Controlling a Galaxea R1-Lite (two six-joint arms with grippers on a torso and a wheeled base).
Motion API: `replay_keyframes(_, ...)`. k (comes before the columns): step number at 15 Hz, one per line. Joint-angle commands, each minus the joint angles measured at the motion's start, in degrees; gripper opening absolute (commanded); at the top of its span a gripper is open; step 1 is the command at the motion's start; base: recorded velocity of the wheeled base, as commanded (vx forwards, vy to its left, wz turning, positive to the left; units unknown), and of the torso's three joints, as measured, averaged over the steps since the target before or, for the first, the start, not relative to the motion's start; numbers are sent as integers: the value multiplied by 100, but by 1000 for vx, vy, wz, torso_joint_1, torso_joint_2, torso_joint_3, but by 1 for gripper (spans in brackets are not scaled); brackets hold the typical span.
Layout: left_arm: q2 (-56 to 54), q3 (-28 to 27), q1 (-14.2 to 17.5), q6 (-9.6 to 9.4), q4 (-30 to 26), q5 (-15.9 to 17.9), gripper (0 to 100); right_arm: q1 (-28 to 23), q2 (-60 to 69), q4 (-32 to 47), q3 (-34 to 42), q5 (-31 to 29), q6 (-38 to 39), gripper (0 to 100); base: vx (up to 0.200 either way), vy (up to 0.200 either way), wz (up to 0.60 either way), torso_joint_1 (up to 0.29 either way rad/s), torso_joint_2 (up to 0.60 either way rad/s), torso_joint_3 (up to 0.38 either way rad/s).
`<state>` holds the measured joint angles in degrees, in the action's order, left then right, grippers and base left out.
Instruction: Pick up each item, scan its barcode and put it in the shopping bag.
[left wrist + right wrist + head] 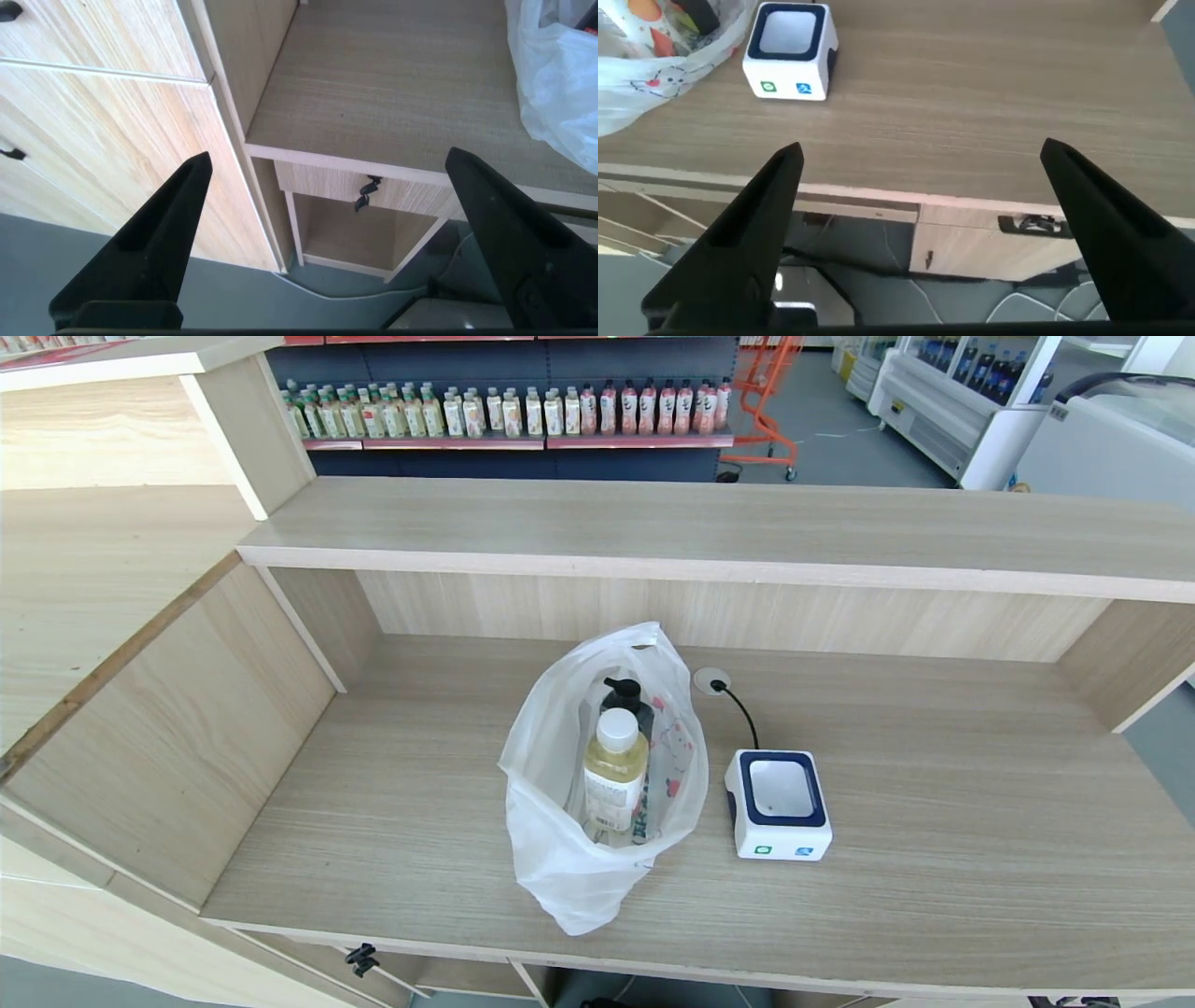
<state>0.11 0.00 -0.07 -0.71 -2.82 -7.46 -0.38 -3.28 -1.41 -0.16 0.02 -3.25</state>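
A white plastic shopping bag (560,821) stands open on the wooden counter (934,859). Inside it stand a bottle of yellow drink with a white cap (615,773) and, behind that, a dark pump bottle (625,695). Just right of the bag sits the white and blue barcode scanner (779,803), its window facing up and its black cable running to a hole in the counter. My left gripper (327,233) hangs open above and in front of the counter's front left corner, with the bag (561,75) off to one side. My right gripper (920,233) is open before the counter's front edge, near the scanner (791,63).
The counter has a raised back shelf (709,537) and side walls. Drawers with black handles (367,191) sit under the front edge. A shelf of drink bottles (504,415) stands in the shop behind. The counter right of the scanner is bare wood.
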Motion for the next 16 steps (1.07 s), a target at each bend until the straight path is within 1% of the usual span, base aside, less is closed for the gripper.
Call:
replay_keyframes(1, -2, 0, -1, 0, 0, -1, 100, 11, 328, 45, 16, -134, 106, 100, 0, 0, 0, 0, 0, 0)
replay_keyframes(9, -2, 0, -1, 0, 0, -1, 100, 11, 328, 97, 16, -90, 62, 100, 0, 0, 0, 0, 0, 0)
replay_keyframes(10, -2, 0, -1, 0, 0, -1, 100, 11, 328, 97, 16, -90, 35, 0, 0, 0, 0, 0, 0, 0)
replay_keyframes(13, -2, 0, -1, 0, 0, -1, 100, 11, 328, 97, 16, -108, 194, 0, 0, 0, 0, 0, 0, 0)
replay_keyframes(16, -2, 0, -1, 0, 0, -1, 100, 11, 328, 97, 16, -99, 185, 0, 0, 0, 0, 0, 0, 0)
